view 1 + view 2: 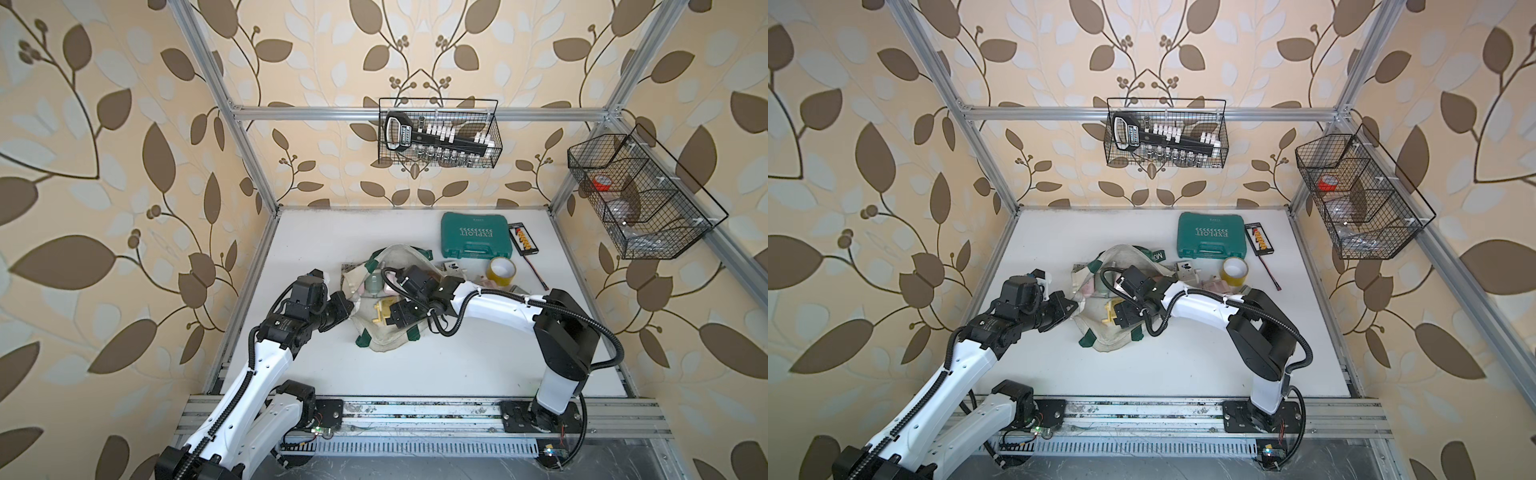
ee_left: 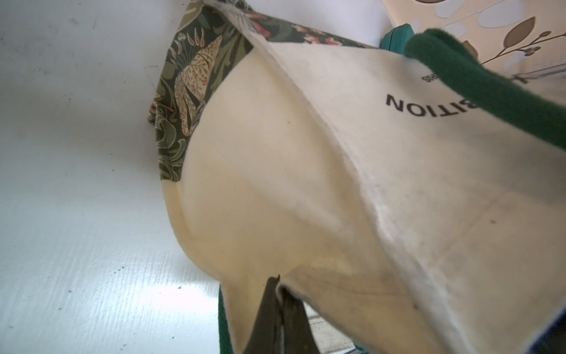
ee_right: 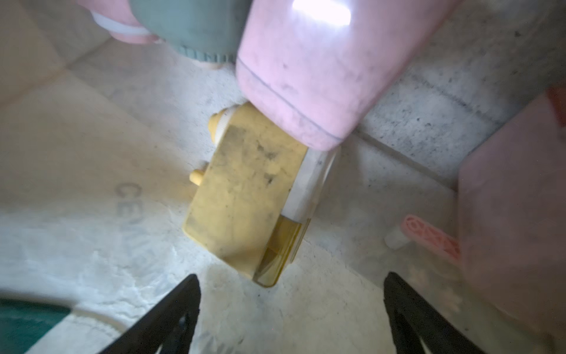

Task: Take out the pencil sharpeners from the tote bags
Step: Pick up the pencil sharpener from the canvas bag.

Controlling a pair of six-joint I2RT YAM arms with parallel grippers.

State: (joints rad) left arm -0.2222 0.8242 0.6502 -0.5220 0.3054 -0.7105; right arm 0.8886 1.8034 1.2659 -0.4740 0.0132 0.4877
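The cream tote bag (image 1: 384,338) with green handles lies open mid-table in both top views (image 1: 1104,338). My left gripper (image 2: 277,283) is shut on the bag's cream rim fabric (image 2: 306,184), at the bag's left side (image 1: 352,306). My right gripper (image 3: 291,282) reaches into the bag mouth, open, its black fingers (image 3: 180,306) either side of bare canvas. Just ahead of it lies a yellow pencil sharpener (image 3: 245,196), untouched (image 1: 379,312). A pink sharpener (image 3: 306,70) leans over it, with a sage green one (image 3: 190,27) behind. A cream sharpener (image 1: 453,268) and a pink one (image 1: 490,283) lie outside the bag.
A teal tool case (image 1: 473,237), a yellow tape roll (image 1: 500,272) and a black board with a cable (image 1: 525,240) sit behind and right of the bag. Wire baskets hang on the back wall (image 1: 440,133) and the right frame (image 1: 636,195).
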